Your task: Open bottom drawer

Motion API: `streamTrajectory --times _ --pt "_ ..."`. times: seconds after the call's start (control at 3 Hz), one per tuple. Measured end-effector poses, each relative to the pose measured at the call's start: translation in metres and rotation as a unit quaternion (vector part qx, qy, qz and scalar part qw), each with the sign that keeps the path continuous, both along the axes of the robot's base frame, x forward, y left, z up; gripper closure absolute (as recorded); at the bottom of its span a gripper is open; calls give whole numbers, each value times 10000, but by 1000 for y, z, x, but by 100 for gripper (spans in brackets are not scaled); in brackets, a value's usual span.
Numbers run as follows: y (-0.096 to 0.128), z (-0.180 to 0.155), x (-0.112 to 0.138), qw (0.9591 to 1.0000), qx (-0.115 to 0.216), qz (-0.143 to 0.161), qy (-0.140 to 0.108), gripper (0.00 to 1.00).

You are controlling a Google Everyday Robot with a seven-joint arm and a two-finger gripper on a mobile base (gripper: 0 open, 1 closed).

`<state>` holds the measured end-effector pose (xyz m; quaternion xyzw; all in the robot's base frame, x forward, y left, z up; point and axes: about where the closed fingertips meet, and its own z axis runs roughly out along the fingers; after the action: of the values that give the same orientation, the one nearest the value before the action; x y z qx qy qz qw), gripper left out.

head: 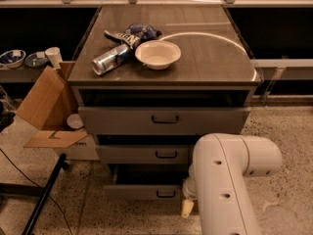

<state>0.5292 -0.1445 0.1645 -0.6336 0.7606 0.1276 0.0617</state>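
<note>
Hovering low by bottom drawer [142, 192] front, right of its black handle [166, 194], hand [187, 207] is hiding behind white arm [226, 180]; cannot tell grip; can [111, 60] label unreadable.

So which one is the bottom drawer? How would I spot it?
Find the grey cabinet with the white bowl on top. Three drawers stack down its front; the bottom drawer is lowest, with the narrowest front, and the gripper sits just beside its handle.
</note>
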Motion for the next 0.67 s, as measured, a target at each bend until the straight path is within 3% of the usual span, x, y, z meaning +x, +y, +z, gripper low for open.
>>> streamTrajectory --times 0.33,0.67 --pt "-7 -7 -31 9997 -56 5 246 0" --pt "-7 -2 -31 9997 -56 6 247 0"
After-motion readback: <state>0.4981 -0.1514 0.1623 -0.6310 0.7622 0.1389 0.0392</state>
